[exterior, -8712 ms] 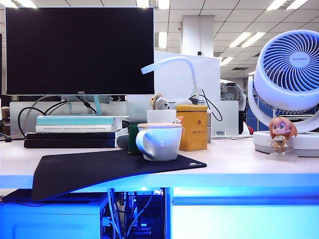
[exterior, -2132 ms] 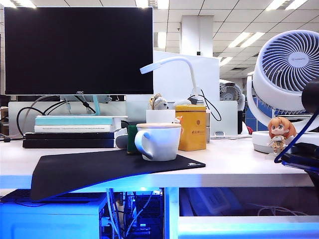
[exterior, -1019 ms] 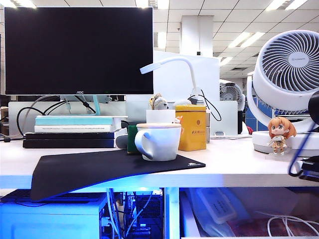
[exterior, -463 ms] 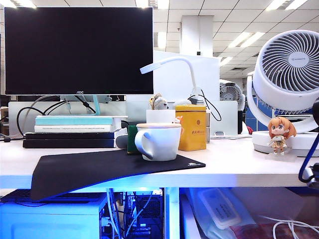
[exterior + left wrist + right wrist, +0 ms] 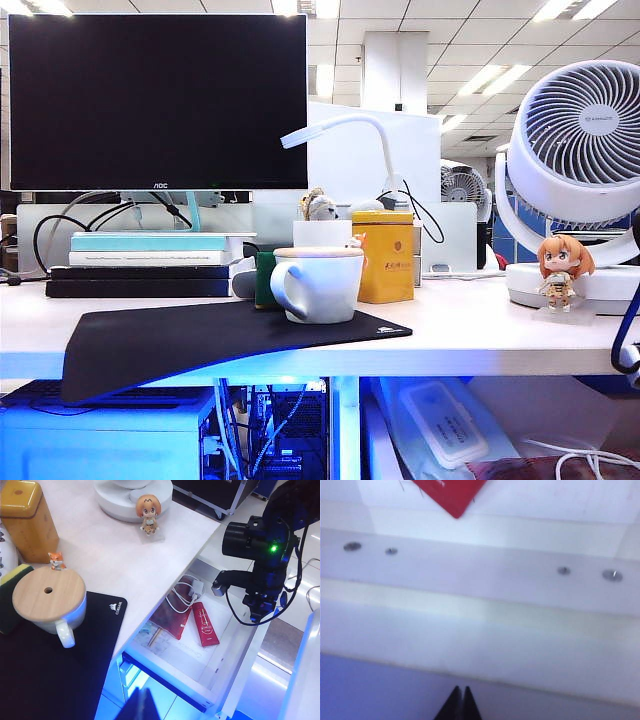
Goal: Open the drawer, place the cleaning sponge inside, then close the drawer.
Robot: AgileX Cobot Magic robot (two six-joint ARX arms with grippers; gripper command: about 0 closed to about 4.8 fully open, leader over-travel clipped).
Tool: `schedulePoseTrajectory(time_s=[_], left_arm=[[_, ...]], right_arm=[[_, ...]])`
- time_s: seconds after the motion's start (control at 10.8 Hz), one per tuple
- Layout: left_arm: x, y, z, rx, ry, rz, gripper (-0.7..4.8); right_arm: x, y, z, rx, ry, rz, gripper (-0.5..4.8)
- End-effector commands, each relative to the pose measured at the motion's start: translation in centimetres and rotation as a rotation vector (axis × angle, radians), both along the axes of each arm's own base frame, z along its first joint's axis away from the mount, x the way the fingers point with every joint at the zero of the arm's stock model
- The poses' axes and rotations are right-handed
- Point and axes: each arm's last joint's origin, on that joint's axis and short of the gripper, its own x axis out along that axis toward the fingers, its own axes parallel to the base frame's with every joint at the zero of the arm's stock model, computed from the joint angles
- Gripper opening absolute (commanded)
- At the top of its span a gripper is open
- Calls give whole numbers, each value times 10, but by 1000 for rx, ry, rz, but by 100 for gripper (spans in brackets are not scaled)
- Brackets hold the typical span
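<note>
The drawer (image 5: 186, 656) under the desk's right half stands pulled out, and in the exterior view its inside (image 5: 560, 400) shows below the desk edge. The cleaning sponge (image 5: 11, 596), dark green on yellow, lies on the desk behind the lidded white mug (image 5: 49, 600); from the front the cleaning sponge (image 5: 265, 279) peeks out left of the mug (image 5: 318, 284). My left gripper (image 5: 141, 706) hovers shut and empty high above the desk's front edge. My right gripper (image 5: 460, 700) is shut and empty just outside the drawer's front panel (image 5: 480, 580). The right arm (image 5: 256, 545) hangs over that front.
Inside the drawer lie red packets (image 5: 206, 626), a white cable (image 5: 184, 591) and a white charger plug (image 5: 442, 425). On the desk are a black mouse mat (image 5: 200, 338), yellow tin (image 5: 385, 256), figurine (image 5: 562, 268), fan (image 5: 585, 130), monitor (image 5: 158, 100) and books (image 5: 150, 262).
The drawer went from closed to fully pulled out, sliding a little further in the last second. The right arm's dark parts sank out at the exterior view's right edge. The left arm kept still.
</note>
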Motion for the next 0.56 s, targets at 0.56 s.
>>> schedulePoseTrajectory(time_s=[0.56], left_arm=[[0, 0, 3, -10, -22, -5, -5]], right_arm=[[72, 22, 143, 259, -1028, 145, -5]])
